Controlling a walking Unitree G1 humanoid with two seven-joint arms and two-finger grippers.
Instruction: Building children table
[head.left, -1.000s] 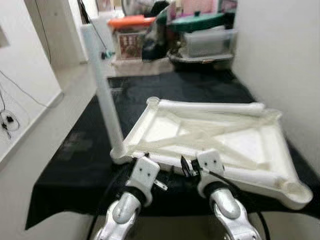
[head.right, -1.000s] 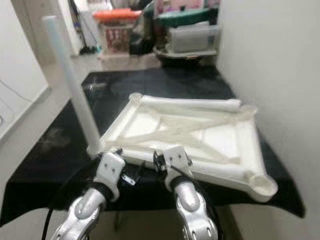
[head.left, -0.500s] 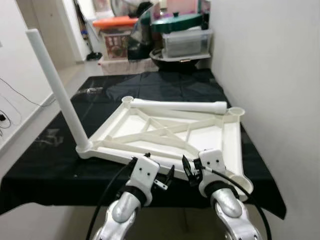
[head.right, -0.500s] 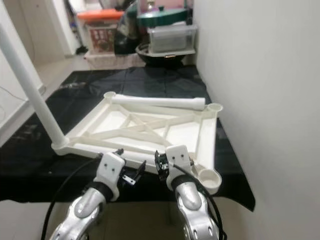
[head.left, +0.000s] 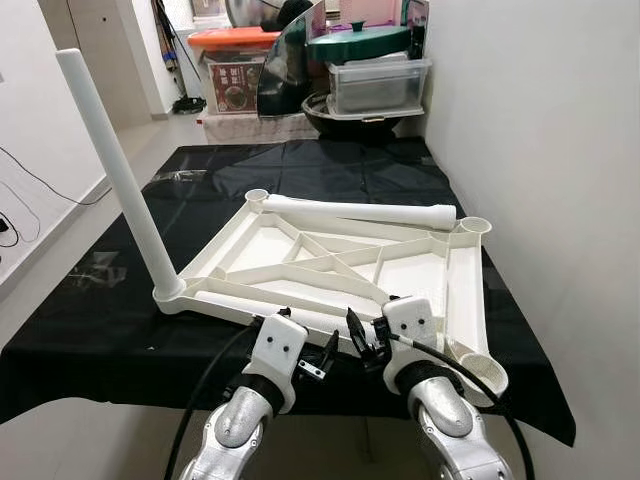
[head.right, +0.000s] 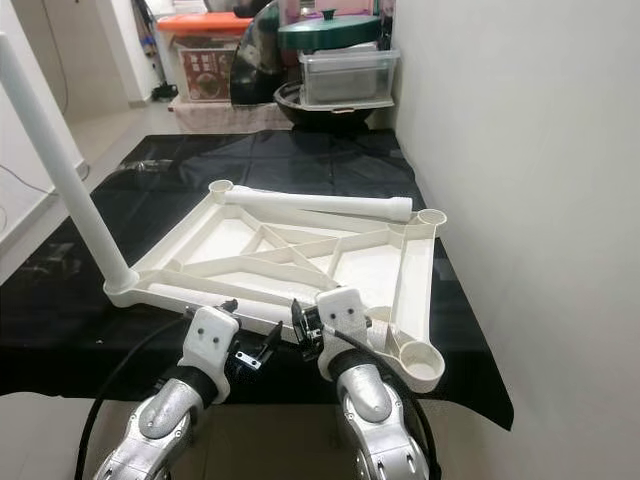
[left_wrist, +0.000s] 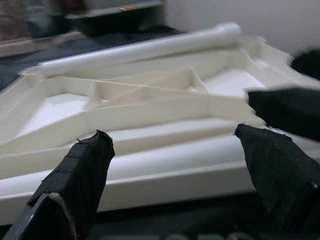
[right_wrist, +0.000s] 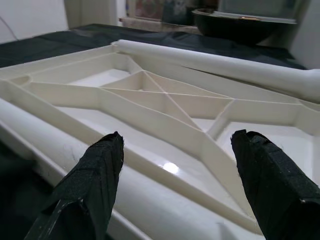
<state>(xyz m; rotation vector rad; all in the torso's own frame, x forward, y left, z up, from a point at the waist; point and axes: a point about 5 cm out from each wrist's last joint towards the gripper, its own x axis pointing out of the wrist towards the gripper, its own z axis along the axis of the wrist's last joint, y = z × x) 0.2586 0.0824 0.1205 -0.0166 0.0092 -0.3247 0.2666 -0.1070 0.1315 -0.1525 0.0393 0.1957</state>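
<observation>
**Fingers spread at the near rail**

Both pairs of black fingers are apart: the left gripper (left_wrist: 172, 165) and right gripper (right_wrist: 177, 172) hover just before the near edge of the upturned white plastic ribbed tabletop (head.left: 330, 262), which lies on the black cloth (head.left: 90, 310). One white tubular leg (head.left: 115, 165) stands in its near-left corner socket; another white tube (head.left: 360, 211) lies along the far edge.

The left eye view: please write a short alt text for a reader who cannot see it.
A white plastic tabletop lies upside down on a black cloth, with one white leg standing in its near left corner socket and another leg lying across its far edge. The left gripper and right gripper hover open at its near edge.
</observation>
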